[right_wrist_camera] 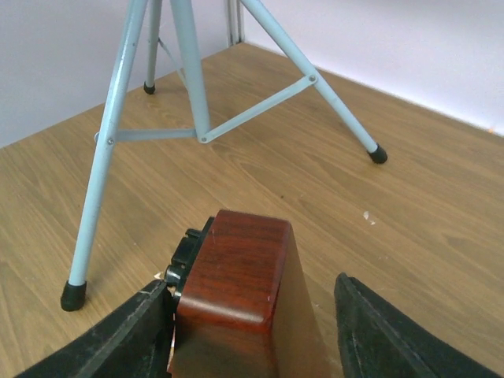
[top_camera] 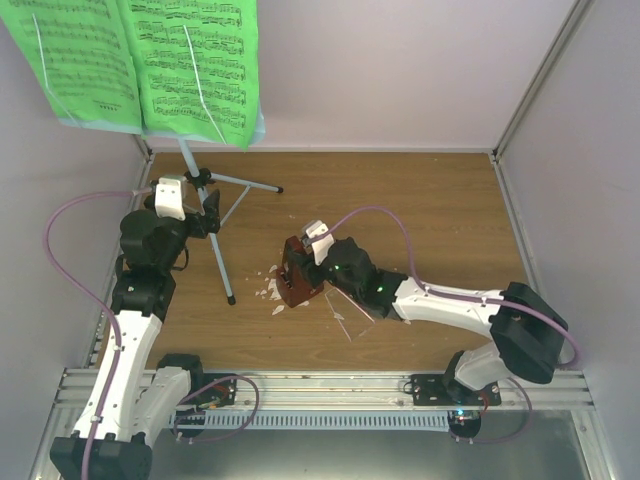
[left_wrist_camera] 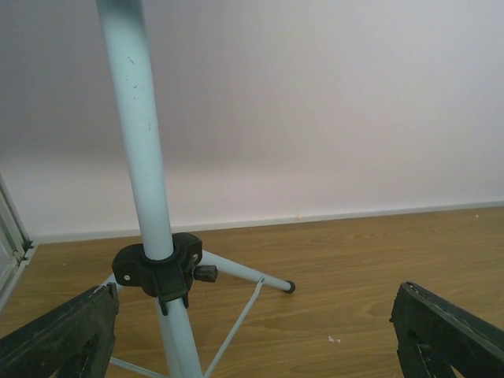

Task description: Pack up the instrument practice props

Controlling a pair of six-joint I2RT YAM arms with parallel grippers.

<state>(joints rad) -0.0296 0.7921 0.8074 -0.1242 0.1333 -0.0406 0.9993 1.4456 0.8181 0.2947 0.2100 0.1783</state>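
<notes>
The pale blue music stand (top_camera: 222, 255) stands at the back left on tripod legs and carries the green sheet music (top_camera: 190, 60). My left gripper (top_camera: 208, 212) is open. In the left wrist view its jaws (left_wrist_camera: 252, 339) stand wide apart, with the stand's pole (left_wrist_camera: 146, 157) and black hub (left_wrist_camera: 157, 272) between them, close to the left finger and not touching. The reddish-brown metronome (top_camera: 296, 272) stands mid-table. My right gripper (top_camera: 305, 262) is open around it. In the right wrist view (right_wrist_camera: 252, 331) the metronome (right_wrist_camera: 240, 291) lies against the left finger (right_wrist_camera: 118, 339), with a gap to the right finger.
White crumbs (top_camera: 270, 290) lie scattered left of the metronome. A clear plastic piece (top_camera: 350, 312) lies just right of it. The stand's legs (right_wrist_camera: 110, 157) spread ahead of the right gripper. White walls enclose the wooden table (top_camera: 430, 220) on three sides.
</notes>
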